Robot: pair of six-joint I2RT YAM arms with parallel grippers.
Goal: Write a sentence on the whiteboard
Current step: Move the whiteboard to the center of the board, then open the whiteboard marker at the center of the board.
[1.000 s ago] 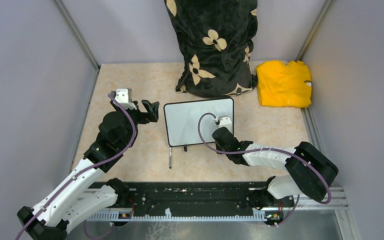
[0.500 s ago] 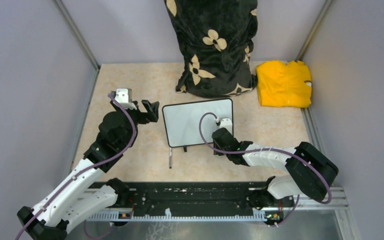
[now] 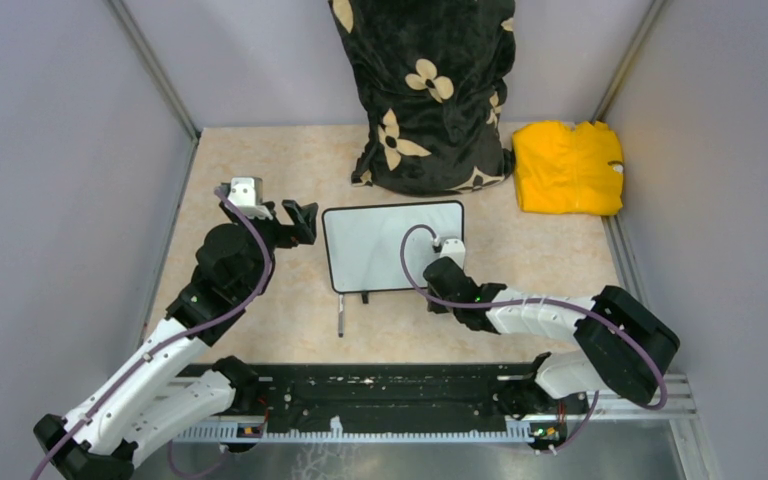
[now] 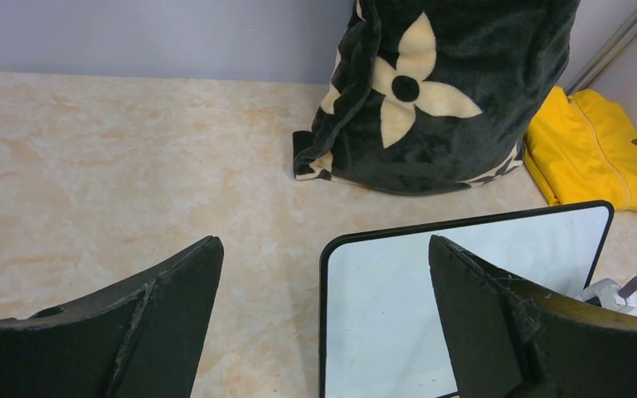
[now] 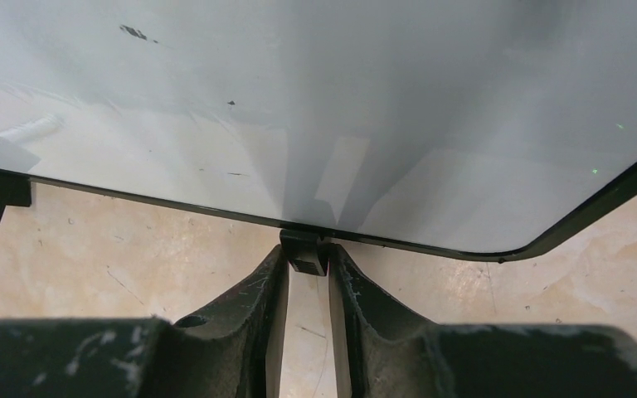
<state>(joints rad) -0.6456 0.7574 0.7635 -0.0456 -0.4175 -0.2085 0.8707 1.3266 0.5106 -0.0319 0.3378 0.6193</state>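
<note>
The whiteboard lies flat on the table, blank apart from a few small specks; no sentence shows on it. My right gripper is part open at the board's right black foot at its near long edge, fingertips on either side of it. The other foot is free. My left gripper is open and empty at the board's left edge; in the left wrist view it straddles the board's far left corner. A thin marker lies on the table in front of the board.
A black blanket bundle with cream flowers stands at the back, just behind the board. A folded yellow cloth lies at the back right. Grey walls close in the table on three sides.
The right gripper has shifted the whiteboard slightly left by its foot. The left arm has barely moved.
</note>
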